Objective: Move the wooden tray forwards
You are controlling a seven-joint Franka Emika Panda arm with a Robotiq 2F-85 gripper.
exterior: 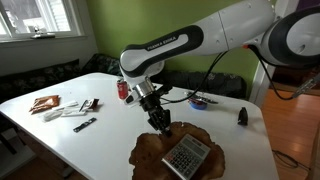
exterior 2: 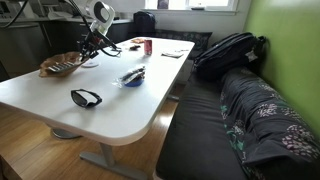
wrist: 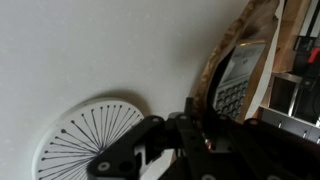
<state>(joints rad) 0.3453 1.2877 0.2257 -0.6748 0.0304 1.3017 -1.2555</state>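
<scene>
The wooden tray [exterior: 150, 152] is a reddish-brown dish with a wavy rim, at the near end of the white table. It also shows in an exterior view [exterior 2: 55, 68] and in the wrist view [wrist: 222, 55]. A grey calculator [exterior: 187, 156] lies in it, and also shows in the wrist view [wrist: 238, 82]. My gripper [exterior: 162, 124] points down at the tray's rim. In the wrist view its fingers [wrist: 193, 122] are closed around the rim's edge. A flat white round coaster [wrist: 88, 142] lies on the table right beside the tray.
A red soda can [exterior: 123, 90], a small blue bowl [exterior: 200, 100], a black object [exterior: 241, 116] and snack packets [exterior: 45, 103] lie on the table [exterior: 100, 140]. Black sunglasses [exterior 2: 86, 97] lie near one edge. A sofa with a backpack [exterior 2: 225, 52] stands alongside.
</scene>
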